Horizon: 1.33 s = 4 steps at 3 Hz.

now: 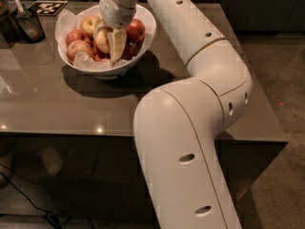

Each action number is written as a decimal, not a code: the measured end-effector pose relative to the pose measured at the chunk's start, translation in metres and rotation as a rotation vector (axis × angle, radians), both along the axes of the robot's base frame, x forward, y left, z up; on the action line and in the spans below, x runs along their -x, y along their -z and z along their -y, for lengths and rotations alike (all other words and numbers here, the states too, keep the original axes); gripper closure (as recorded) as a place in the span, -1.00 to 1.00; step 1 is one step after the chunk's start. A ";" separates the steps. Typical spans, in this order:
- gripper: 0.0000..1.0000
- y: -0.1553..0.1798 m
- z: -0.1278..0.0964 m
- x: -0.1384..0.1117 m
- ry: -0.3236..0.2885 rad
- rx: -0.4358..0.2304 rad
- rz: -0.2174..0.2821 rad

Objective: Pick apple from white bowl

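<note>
The white bowl (138, 49) stands on the grey table, lined with crumpled white paper and piled with apples. My gripper (111, 47) reaches down into the middle of the pile from above. A large pale yellow apple with a pink blush (100, 40) sits between the gripper's fingers, partly hidden under the wrist. A smaller yellow-green apple (89, 25) lies behind it. Deep red apples (136, 29) lie to the right and at the left of the bowl.
The grey table (57, 104) runs left and forward from the bowl. A dark cup with a utensil (28, 25) stands at the far left. A black-and-white marker tag (46, 6) lies at the back. My arm's large white links cover the table's right half.
</note>
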<state>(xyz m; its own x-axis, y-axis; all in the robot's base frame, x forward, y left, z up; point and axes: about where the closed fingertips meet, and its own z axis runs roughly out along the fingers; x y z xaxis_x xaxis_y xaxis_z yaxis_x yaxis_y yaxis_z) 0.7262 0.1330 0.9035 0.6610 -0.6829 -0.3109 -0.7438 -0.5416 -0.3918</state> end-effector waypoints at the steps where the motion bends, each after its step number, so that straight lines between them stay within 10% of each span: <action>1: 1.00 -0.015 0.003 -0.004 0.024 -0.026 0.026; 4: 1.00 -0.085 0.007 -0.008 0.073 -0.159 0.119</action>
